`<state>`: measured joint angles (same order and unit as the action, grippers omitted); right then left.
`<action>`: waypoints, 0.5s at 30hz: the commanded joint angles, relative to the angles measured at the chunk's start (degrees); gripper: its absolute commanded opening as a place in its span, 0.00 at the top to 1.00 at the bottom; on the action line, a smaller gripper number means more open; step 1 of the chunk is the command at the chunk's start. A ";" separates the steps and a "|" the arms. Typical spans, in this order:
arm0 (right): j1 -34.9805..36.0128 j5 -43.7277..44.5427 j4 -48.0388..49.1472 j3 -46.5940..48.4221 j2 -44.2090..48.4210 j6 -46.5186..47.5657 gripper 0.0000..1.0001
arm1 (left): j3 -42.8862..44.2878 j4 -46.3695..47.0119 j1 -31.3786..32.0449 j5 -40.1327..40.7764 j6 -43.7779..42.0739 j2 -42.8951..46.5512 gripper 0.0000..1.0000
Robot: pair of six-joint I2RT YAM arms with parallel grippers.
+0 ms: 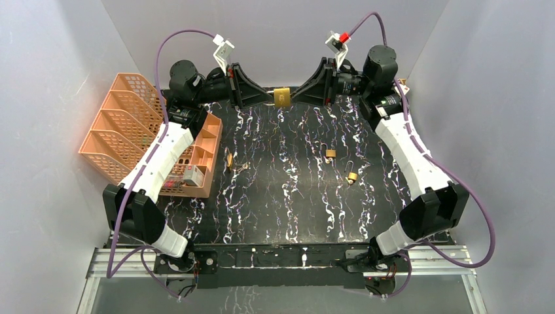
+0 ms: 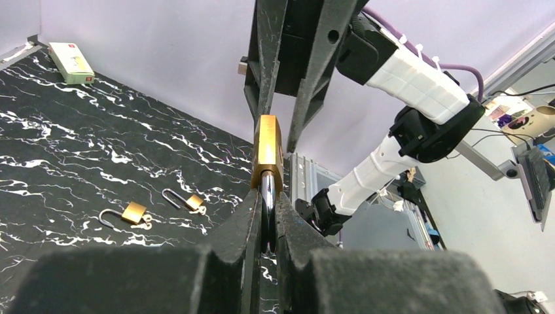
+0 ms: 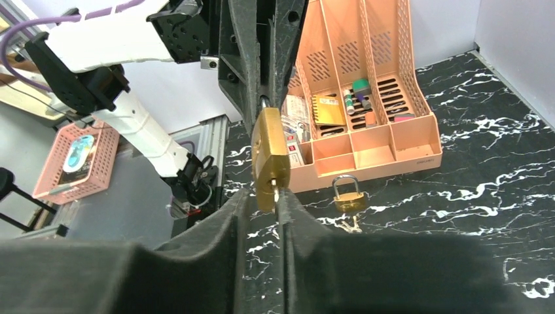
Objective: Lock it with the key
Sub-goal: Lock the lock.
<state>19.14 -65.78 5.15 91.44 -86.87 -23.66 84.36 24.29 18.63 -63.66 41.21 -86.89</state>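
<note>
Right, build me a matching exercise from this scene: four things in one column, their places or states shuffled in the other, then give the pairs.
1. large brass padlock
2. peach plastic desk organiser
3. small shut brass padlock
4. small silver key

A. in the right gripper, at the big padlock's base
B. at the left edge of the table
C. shackle pinched by the left gripper
D. beside the organiser

Pairs: 1-C, 2-B, 3-D, 4-A

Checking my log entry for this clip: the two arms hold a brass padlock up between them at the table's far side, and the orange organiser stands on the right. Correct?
Not quite: the top view shows the orange organiser on the left, by the left arm. The rest holds: left gripper on the brass padlock, right gripper on its key, far side.
</note>
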 commanded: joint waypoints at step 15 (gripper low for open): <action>-11.68 -3.12 7.57 -7.42 6.61 -3.05 1.00 | -2.73 -13.99 -8.69 -3.69 -9.93 8.97 1.00</action>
<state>10.72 -69.32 11.05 84.38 -84.01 -27.86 81.69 20.32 13.93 -66.74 38.94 -84.82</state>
